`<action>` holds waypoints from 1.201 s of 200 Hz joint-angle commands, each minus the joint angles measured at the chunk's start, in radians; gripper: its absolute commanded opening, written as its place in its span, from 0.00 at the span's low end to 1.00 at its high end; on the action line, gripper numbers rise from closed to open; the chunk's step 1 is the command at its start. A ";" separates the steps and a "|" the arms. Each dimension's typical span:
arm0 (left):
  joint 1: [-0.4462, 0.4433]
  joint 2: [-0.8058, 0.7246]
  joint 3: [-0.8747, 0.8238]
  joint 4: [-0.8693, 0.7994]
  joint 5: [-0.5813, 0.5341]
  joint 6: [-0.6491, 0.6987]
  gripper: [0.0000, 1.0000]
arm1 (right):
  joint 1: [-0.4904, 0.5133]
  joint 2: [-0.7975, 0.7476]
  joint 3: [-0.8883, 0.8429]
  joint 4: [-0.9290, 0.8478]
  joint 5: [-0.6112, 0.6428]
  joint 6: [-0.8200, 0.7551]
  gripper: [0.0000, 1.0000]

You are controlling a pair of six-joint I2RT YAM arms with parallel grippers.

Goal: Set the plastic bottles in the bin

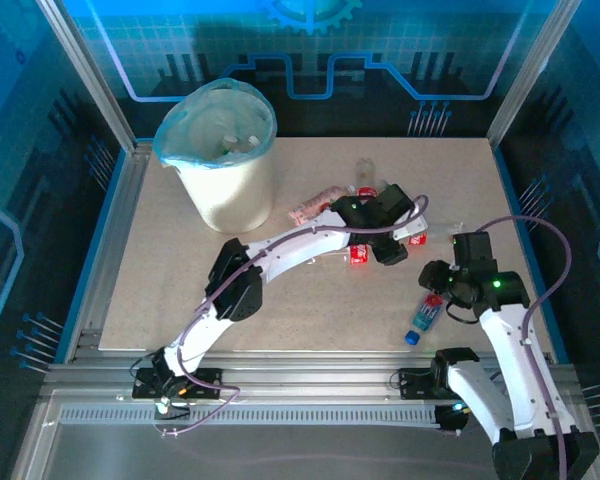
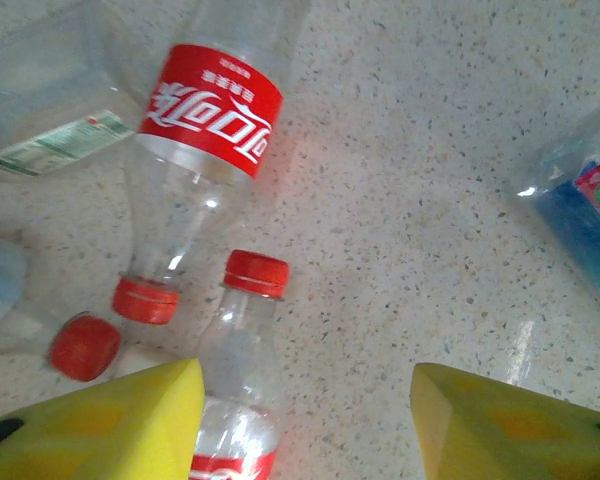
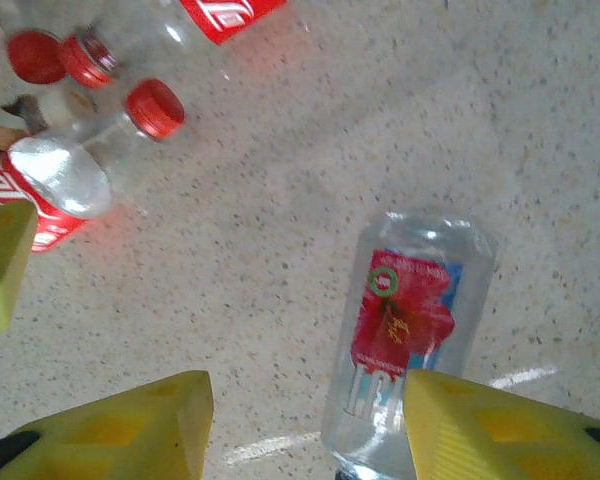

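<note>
nearest to us, the right arm (image 1: 510, 350) hangs over a flower-label bottle (image 3: 405, 330) with a blue cap. it's lying flat on the bench (image 1: 160, 260), far to the right of the bin (image 1: 230, 195) and a lot closer to the arm bases than the bin is. the right jaws are open and hold nothing; that bottle lies in the gap, tucked against one finger.

a bit further out, also right of the bin, the left arm (image 1: 300, 240) reaches over a bunch of red-label bottles (image 2: 215, 110). the left jaws are open too, gripping nothing, with one red-capped bottle (image 2: 245, 340) lying between them, just beside one finger.

a pink-label bottle (image 1: 306, 210) lies just right of the bin's foot, and a clear bottle (image 1: 365, 172) sits further back on that same side.

the bin itself is farthest, with a blue bag (image 1: 175, 135) folded over its rim. there are pale shapes inside that we can't make out.
</note>
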 commanded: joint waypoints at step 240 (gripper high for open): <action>0.003 0.282 0.238 -0.100 -0.087 0.070 0.52 | -0.011 -0.092 -0.102 0.079 -0.120 0.032 0.55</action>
